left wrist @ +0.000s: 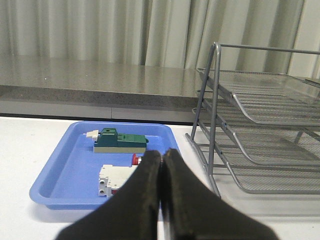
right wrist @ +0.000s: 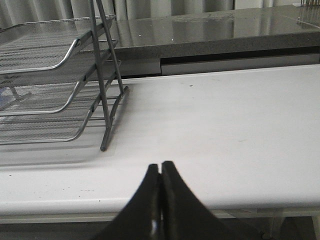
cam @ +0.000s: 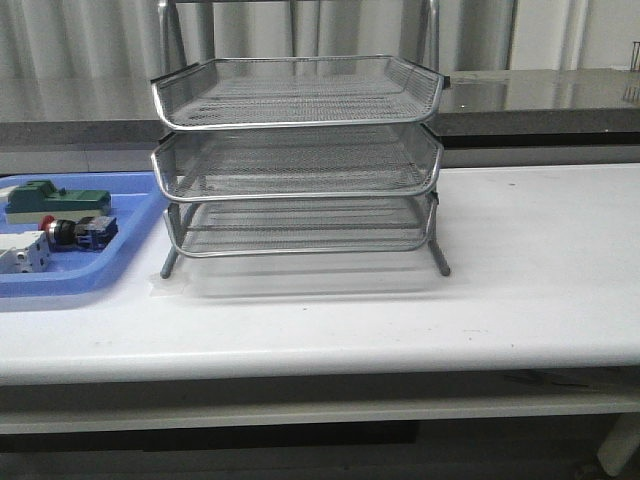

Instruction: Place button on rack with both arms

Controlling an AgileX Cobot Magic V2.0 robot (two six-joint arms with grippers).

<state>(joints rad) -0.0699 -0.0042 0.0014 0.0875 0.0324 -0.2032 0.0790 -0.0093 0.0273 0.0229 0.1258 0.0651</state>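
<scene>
On the white counter [cam: 520,290] stands the three-tier silver wire-mesh rack [cam: 297,160], beside it the flat blue plastic tray [cam: 130,240] holding the red-headed push-button switch [cam: 78,232], while the left claw [left wrist: 161,156] and right claw [right wrist: 160,167] are each pressed together, empty.

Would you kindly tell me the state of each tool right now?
Left tool: closed, holding nothing, facing the blue tray.
Right tool: closed, holding nothing, above the bare white table.
</scene>
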